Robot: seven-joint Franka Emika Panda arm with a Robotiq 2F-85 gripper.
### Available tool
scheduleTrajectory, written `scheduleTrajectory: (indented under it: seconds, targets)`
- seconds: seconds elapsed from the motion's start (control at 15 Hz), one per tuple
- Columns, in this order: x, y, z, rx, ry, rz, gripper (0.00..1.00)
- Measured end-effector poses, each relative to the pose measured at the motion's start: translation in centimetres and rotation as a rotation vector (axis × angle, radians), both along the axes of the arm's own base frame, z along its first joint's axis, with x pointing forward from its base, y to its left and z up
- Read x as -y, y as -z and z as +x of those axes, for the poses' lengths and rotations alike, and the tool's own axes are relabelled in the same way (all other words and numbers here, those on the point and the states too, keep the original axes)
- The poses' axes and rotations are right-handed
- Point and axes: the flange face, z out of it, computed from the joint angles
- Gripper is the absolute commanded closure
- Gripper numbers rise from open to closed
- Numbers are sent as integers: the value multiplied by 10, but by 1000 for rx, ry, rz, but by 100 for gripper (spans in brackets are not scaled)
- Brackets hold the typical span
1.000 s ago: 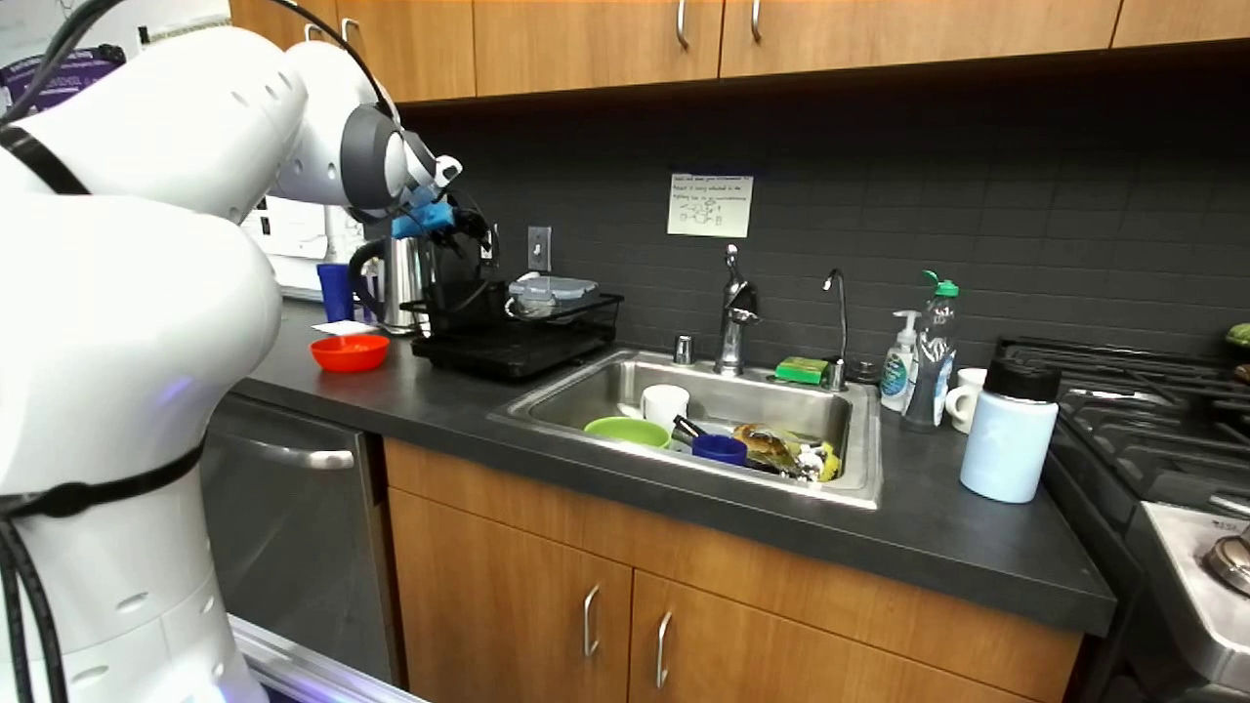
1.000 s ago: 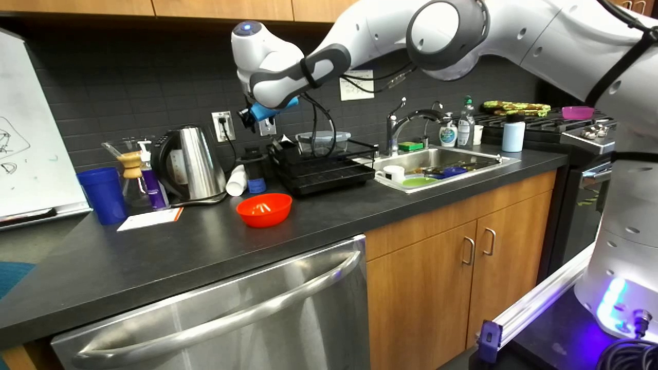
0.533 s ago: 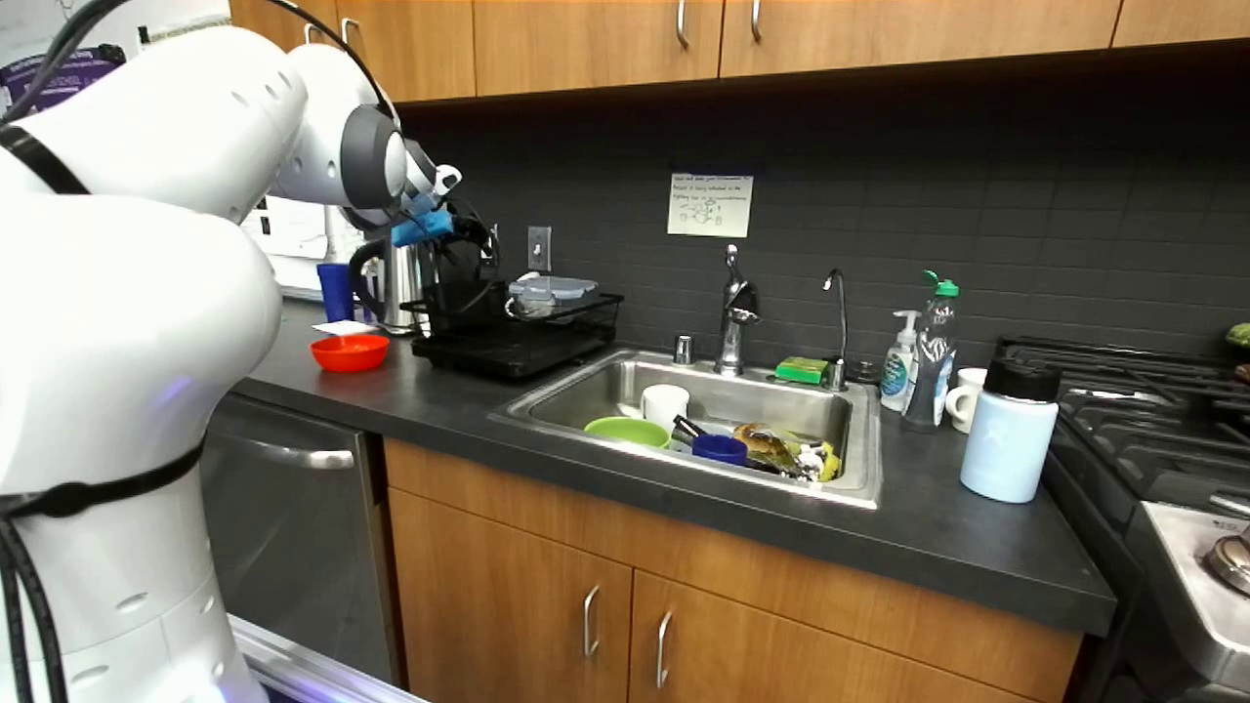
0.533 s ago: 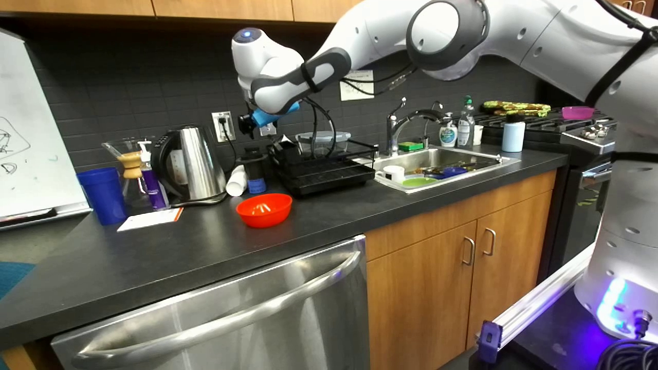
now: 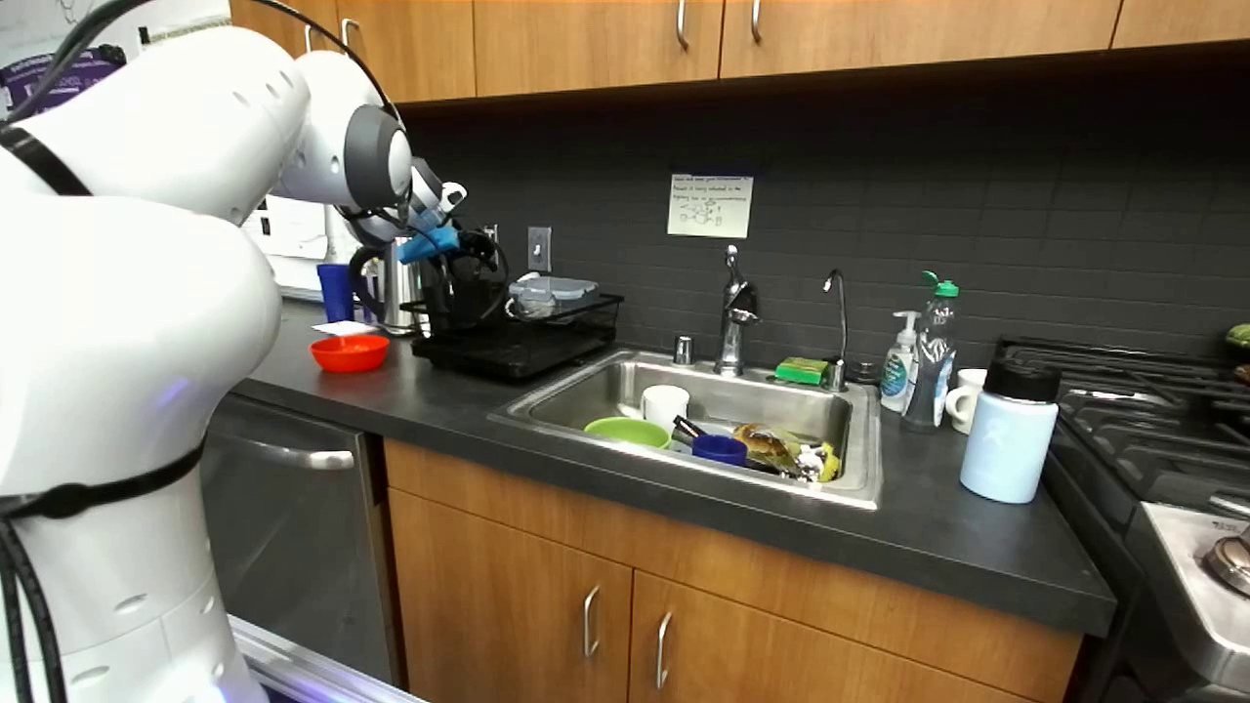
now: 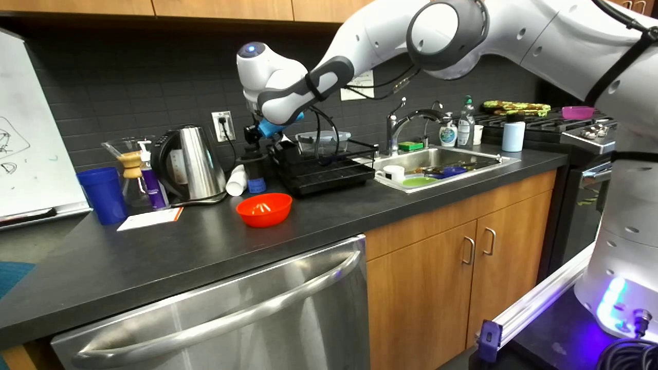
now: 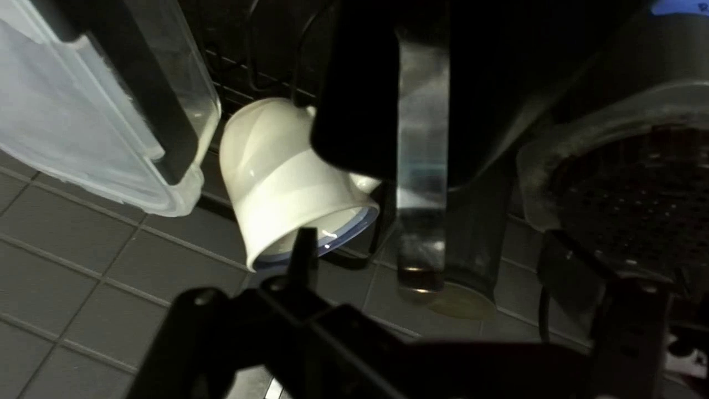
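Over the rack [image 6: 329, 179]: the claw [image 7: 443, 260] hangs at the end nearer the kettle [image 6: 200, 164], above the bench [image 6: 169, 272], as both exterior views show.
Claw fingers [image 7: 304, 255]: spread well apart, gripping nothing; whether either touches anything cannot be told.
Strip [image 7: 424, 144]: metal, lying across the black holder [image 7: 360, 111] in the wrist view, its coppery end showing between the fingers.
Mug [image 7: 277, 177]: cream, just beside the holder, its blue-edged mouth facing the claw; one fingertip overlaps the rim in the wrist view.
Neighbours: a lidded tub [image 7: 83, 116] near the mug; a clear glass [image 7: 476, 238] and dark jar [image 6: 253, 168] on the strip's other side.
Careful work: with things so crowded, small, slow moves in line with the strip seem wisest; a sideways swing could knock the mug's rim or jolt the glass.
Jar writing: a blue label [image 7: 681, 6], cut by the frame edge, shows part of one letter.
White mark [image 7: 689, 354]: like an R, on what cannot be told.
Wall note [image 5: 710, 205]: handwritten lines over a small drawing, too blurred to read.
Soap [image 5: 896, 376]: label coloured, brand illegible.
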Motion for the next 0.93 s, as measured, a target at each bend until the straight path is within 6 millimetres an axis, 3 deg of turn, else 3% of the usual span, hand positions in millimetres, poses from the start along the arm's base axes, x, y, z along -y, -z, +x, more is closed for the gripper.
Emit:
scheduleTrajectory:
  seconds: [0.6, 0.67, 0.93]
  targets:
    - [17, -9, 4, 30, 9, -11, 94]
    - [17, -9, 4, 31, 9, -9, 99]
    - [16, -9, 3, 36, 8, 2, 95]
